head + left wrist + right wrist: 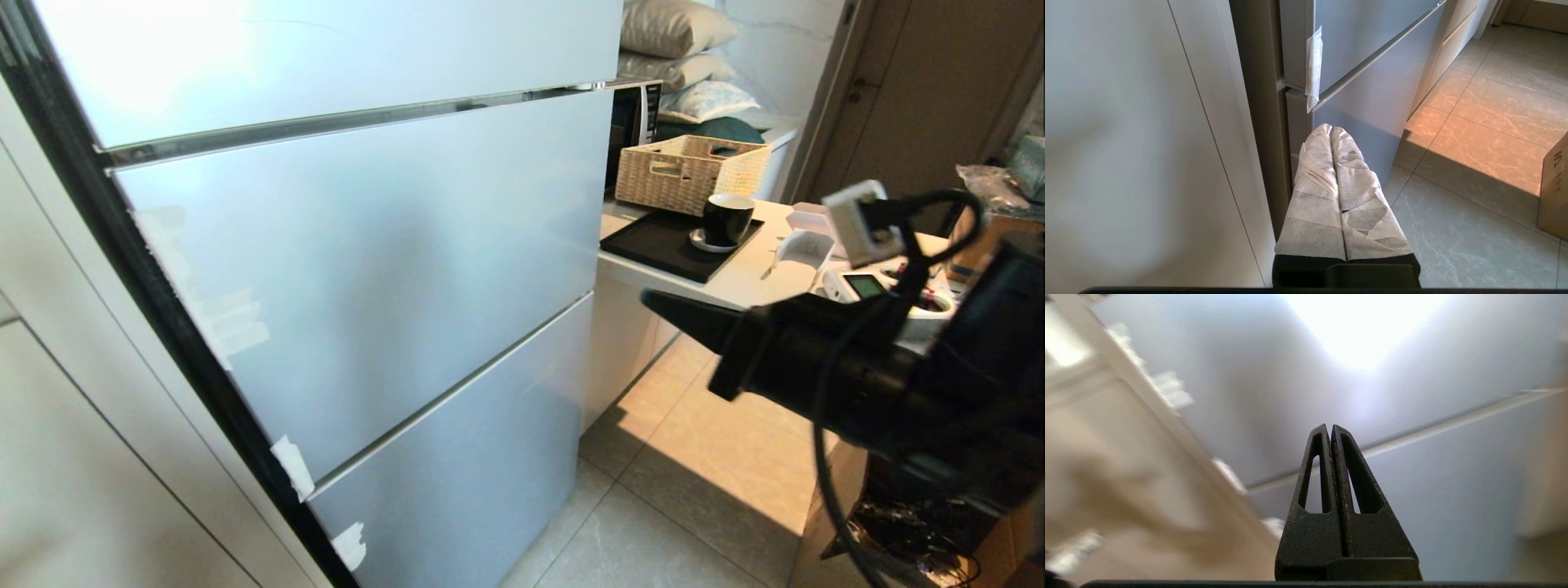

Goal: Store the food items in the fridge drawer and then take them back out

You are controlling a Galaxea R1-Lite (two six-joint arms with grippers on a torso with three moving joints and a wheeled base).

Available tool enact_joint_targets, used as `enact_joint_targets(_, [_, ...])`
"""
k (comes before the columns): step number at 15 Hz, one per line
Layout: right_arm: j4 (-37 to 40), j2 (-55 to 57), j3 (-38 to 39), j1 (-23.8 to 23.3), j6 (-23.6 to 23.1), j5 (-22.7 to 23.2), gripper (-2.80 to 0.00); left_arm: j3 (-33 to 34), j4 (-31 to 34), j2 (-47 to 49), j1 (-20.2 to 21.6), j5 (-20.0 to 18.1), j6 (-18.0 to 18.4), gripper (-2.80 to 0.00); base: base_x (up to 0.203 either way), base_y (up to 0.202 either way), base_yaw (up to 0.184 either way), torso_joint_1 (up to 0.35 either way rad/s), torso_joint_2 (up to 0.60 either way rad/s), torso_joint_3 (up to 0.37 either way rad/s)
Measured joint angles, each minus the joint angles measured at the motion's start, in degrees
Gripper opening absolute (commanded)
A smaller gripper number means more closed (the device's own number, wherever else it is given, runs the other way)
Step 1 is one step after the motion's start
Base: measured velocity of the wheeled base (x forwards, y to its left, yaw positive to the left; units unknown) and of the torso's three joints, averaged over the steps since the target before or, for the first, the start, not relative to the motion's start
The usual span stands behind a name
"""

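Your right gripper (653,300) is clenched and empty, pointing at the closed fridge (367,269); left gripper (1331,130) is clenched too, near the fridge's lower left edge.

A wicker basket (687,169) stands behind a black cup (727,218) on a dark tray (653,242).

light: bright glare on fridge front (367,245) | floor (702,457): sunlit patch, hard shadow | right wrist view: blurred, perhaps motion

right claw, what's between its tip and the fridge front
Nothing. In the head view the shut right claw points at the closed fridge across bare air, with floor tiles below; no food items visible.
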State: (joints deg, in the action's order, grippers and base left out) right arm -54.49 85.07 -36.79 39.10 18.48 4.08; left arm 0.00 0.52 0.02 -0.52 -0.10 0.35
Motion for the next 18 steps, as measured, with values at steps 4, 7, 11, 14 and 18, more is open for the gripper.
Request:
enact_joint_targets(4, [9.2,-21.4,13.6,-15.3,-5.5,-4.5,-2.80,0.0,0.0,0.0,0.0,0.0,0.0,-2.80,0.000,0.000,0.000,0.000,0.00,0.000])
enact_joint_targets(7, [20.8,-37.5,19.5,-33.0,-7.4,0.4,-2.80,0.0,0.0,0.0,0.0,0.0,0.0,-2.80,0.000,0.000,0.000,0.000,0.00,0.000])
enact_joint_targets(11, [32.0,-57.2,31.1,-40.0,-17.7,6.8,-2.80,0.0,0.0,0.0,0.0,0.0,0.0,-2.80,0.000,0.000,0.000,0.000,0.00,0.000])
enact_joint_targets(14, [43.4,-70.6,34.8,-40.2,-24.5,7.4,-2.80,0.0,0.0,0.0,0.0,0.0,0.0,-2.80,0.000,0.000,0.000,0.000,0.00,0.000])
enact_joint_targets(18, [55.1,-82.0,35.8,-39.5,-25.5,-0.8,-2.80,0.0,0.0,0.0,0.0,0.0,0.0,-2.80,0.000,0.000,0.000,0.000,0.00,0.000])
